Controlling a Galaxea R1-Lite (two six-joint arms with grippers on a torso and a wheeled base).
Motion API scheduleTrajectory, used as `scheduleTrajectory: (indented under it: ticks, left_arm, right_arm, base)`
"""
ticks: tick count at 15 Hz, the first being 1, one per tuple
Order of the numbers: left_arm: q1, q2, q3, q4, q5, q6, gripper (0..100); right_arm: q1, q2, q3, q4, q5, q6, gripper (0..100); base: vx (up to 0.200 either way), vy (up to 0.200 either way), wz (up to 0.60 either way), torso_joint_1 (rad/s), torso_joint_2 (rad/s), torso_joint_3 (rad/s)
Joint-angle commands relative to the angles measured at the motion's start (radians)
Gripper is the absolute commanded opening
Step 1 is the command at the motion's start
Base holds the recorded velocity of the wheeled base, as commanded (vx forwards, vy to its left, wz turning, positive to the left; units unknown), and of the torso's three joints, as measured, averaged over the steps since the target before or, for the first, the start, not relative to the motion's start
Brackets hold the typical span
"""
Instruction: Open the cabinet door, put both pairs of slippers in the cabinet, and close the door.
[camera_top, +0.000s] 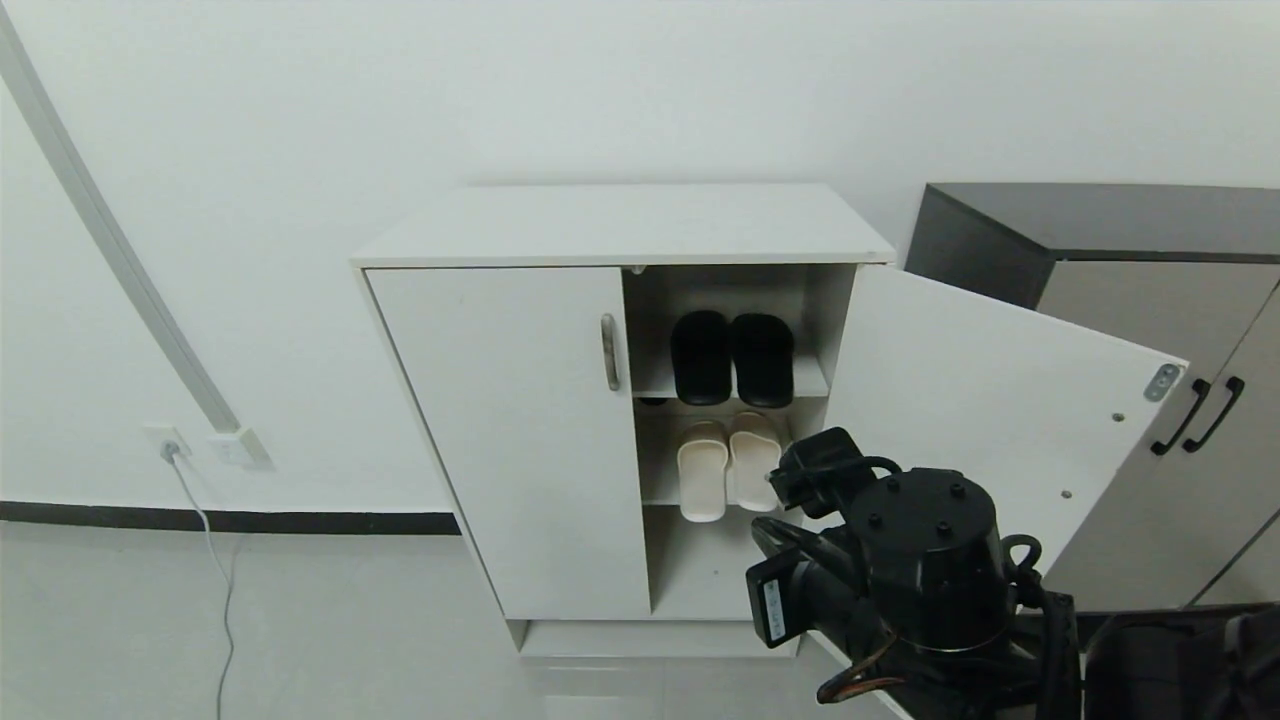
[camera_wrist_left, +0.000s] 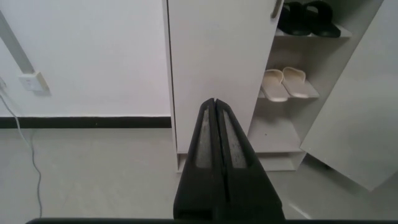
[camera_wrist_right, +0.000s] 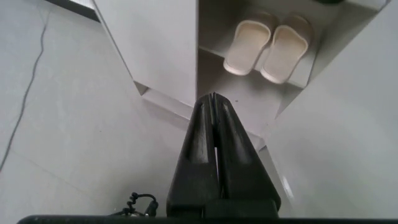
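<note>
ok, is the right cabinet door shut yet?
No, the right door stands wide open, with black slippers and white slippers visible inside.

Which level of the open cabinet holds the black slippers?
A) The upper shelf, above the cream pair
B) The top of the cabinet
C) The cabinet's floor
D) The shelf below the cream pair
A: in the head view the black slippers lie on the upper shelf of the cabinet, directly above the cream slippers, with the right door standing open.
</note>
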Motion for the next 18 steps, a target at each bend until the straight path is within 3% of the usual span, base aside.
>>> scheduleTrajectory:
  ticks: [1,18]
  left_arm:
    - [0.000,0.000,0.000,0.000,-0.001,0.000,0]
    - [0.001,0.000,0.000,0.000,0.001,0.000,0]
  right_arm:
    - [0.000,-0.006,0.001,-0.001,0.000,-0.003,0]
    - [0.003,-0.045,0.028,-0.001,-0.005,-0.012,0]
  base:
    - [0.000,0.000,0.00,0.168,-0.48,-0.320]
    - [0.000,0.000,0.00,0.217,-0.53,-0.322]
